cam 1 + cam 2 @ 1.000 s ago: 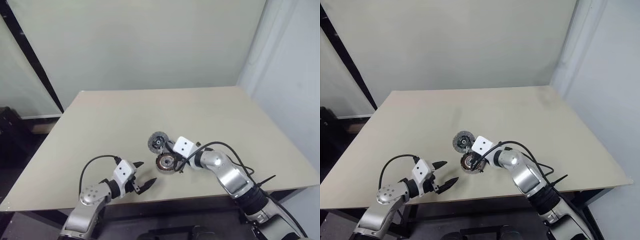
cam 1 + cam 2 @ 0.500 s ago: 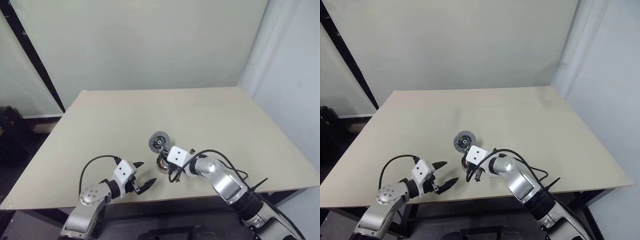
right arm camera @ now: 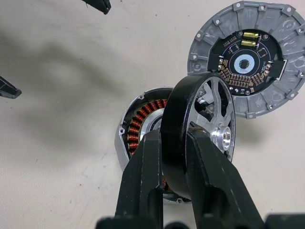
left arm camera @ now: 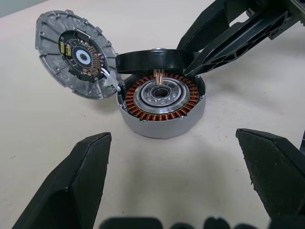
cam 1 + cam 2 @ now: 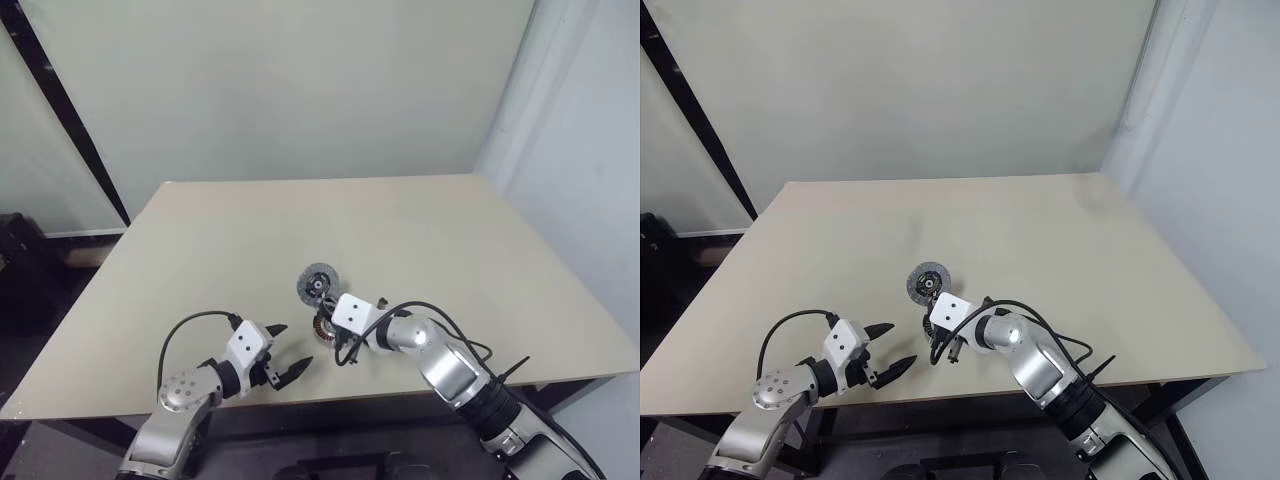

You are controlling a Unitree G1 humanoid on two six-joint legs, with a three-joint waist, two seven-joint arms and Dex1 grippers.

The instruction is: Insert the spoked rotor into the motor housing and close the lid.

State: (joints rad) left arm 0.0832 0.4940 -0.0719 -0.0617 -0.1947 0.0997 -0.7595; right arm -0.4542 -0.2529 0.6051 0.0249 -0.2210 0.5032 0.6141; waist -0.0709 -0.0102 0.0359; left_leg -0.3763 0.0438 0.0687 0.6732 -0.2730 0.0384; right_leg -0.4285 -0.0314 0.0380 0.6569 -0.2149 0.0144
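The spoked rotor (image 3: pixel 202 126), dark-rimmed with silver spokes and hub, is pinched by its rim in my right gripper (image 3: pixel 174 139), which is shut on it. It hangs tilted just over the far edge of the motor housing (image 4: pixel 162 102), a silver cup with copper windings; whether they touch I cannot tell. The ribbed grey lid (image 4: pixel 71 55) lies face up beside the housing, leaning at its rim. In the left eye view the lid (image 5: pixel 317 284) sits just beyond my right gripper (image 5: pixel 335 325). My left gripper (image 5: pixel 285 352) rests open near the table's front edge, a short way from the housing.
The beige table (image 5: pixel 400 230) stretches wide around the parts. A black cable (image 5: pixel 420 310) loops over my right forearm. The table's front edge runs just behind both wrists.
My right gripper has carried the rotor slightly left and down, so it now covers part of the housing. The left gripper and the lid have stayed put.
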